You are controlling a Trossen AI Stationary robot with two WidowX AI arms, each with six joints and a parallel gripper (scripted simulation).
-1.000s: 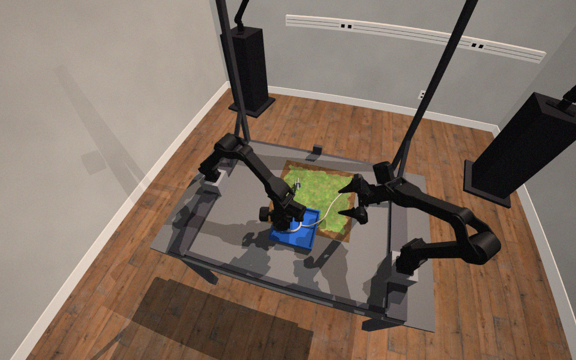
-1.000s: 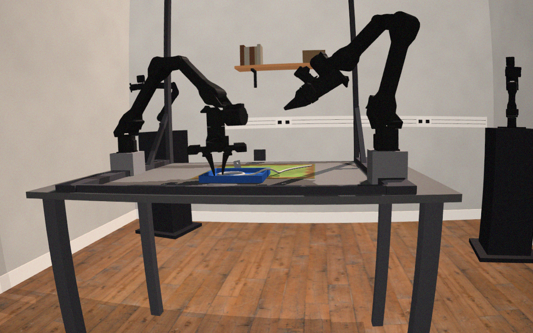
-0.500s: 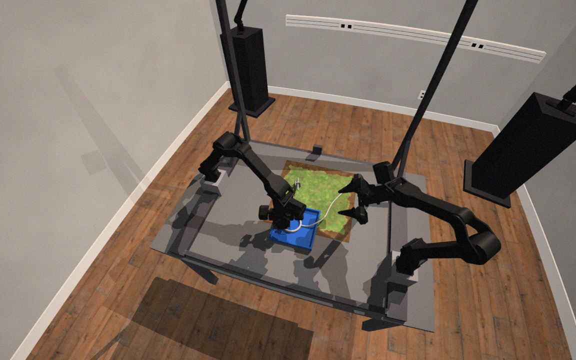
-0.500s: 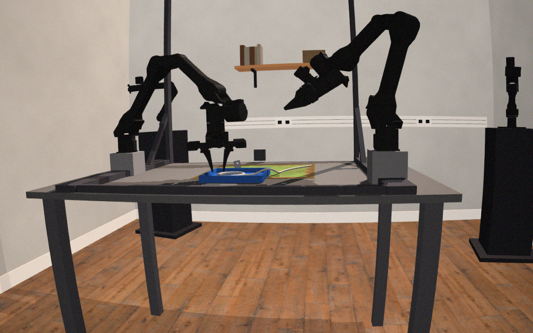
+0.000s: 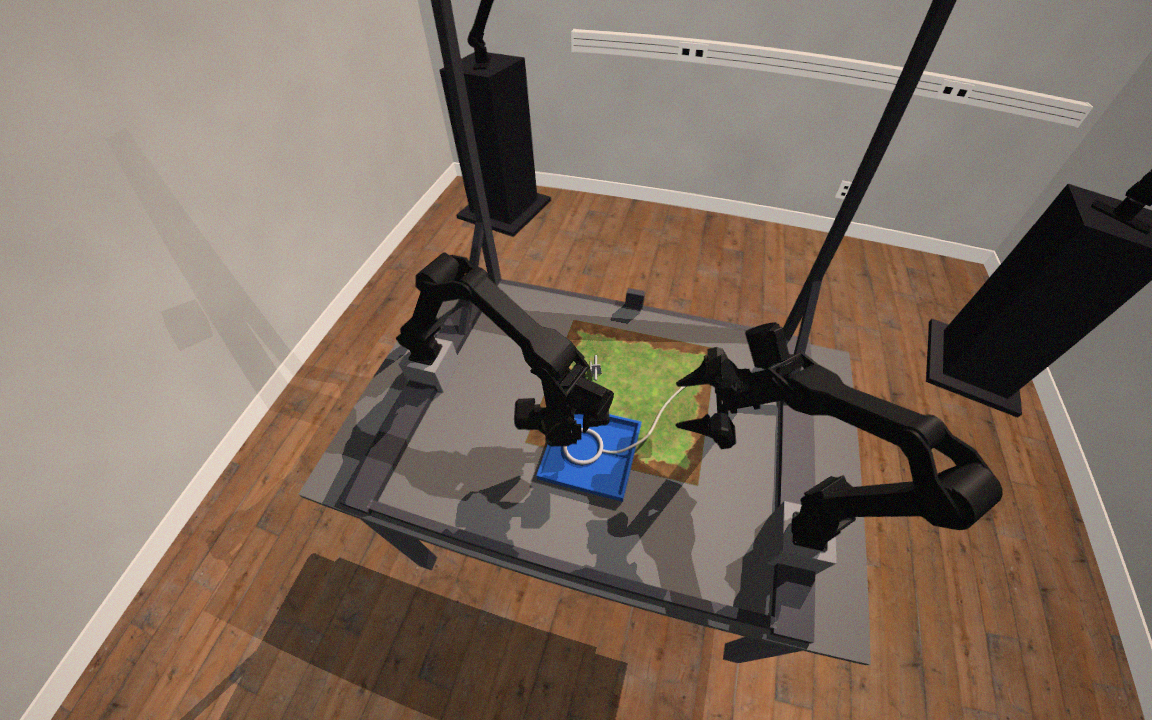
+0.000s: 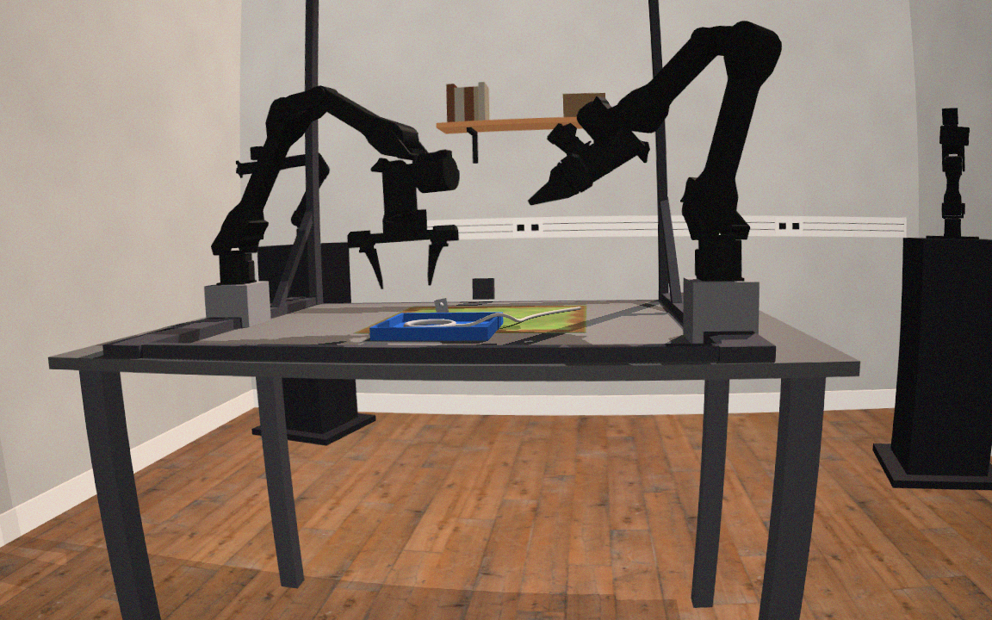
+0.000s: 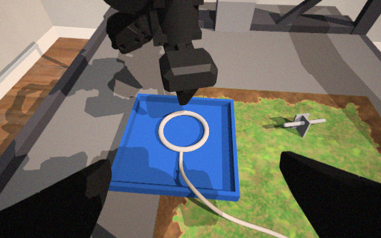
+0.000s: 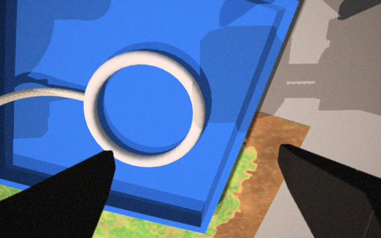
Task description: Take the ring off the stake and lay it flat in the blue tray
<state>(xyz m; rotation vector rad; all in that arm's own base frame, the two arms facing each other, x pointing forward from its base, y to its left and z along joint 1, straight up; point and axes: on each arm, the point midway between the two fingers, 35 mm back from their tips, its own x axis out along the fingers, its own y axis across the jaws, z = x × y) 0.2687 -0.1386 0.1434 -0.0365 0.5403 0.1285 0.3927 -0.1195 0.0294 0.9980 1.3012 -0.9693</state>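
The white ring lies flat on the floor of the blue tray, with its white rope trailing over the tray's rim onto the green mat. The ring also shows in the left wrist view and in the top view. My right gripper is open and empty, raised above the tray and clear of the ring. It also shows in the exterior view. My left gripper is open and empty, high above the mat. The grey stake stands bare on the mat.
The green mat with brown edges lies beside the tray on the grey table. Two gantry posts rise at the table's back. Arm bases sit at the table's two ends. A small dark block stands at the far edge.
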